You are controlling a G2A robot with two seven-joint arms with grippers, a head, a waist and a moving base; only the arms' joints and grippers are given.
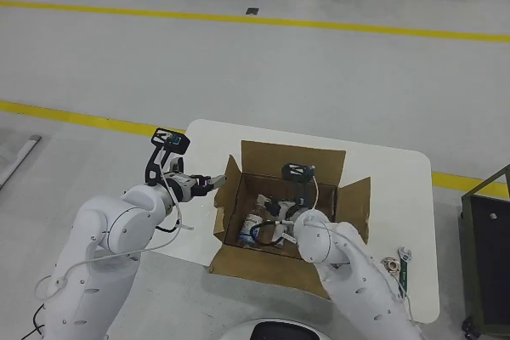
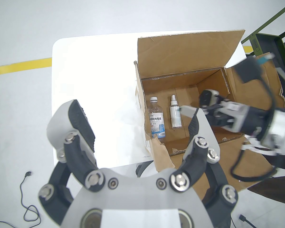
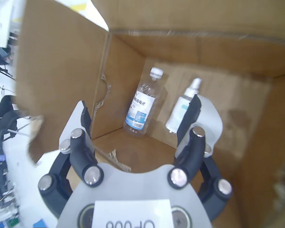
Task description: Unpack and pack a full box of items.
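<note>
My right claw [image 3: 139,106], spread wide inside the cardboard box [image 2: 180,55], half-hides the spray bottle [image 2: 175,115]; clear bottle [image 2: 156,119] lies alongside. Left claw [image 2: 135,110] gapes over the desk [image 2: 90,72].

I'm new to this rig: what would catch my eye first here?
An open cardboard box on the white table holds a clear bottle and a spray bottle, lying side by side. The right gripper hangs inside it, jaws open; the left gripper hovers open beside it.
</note>
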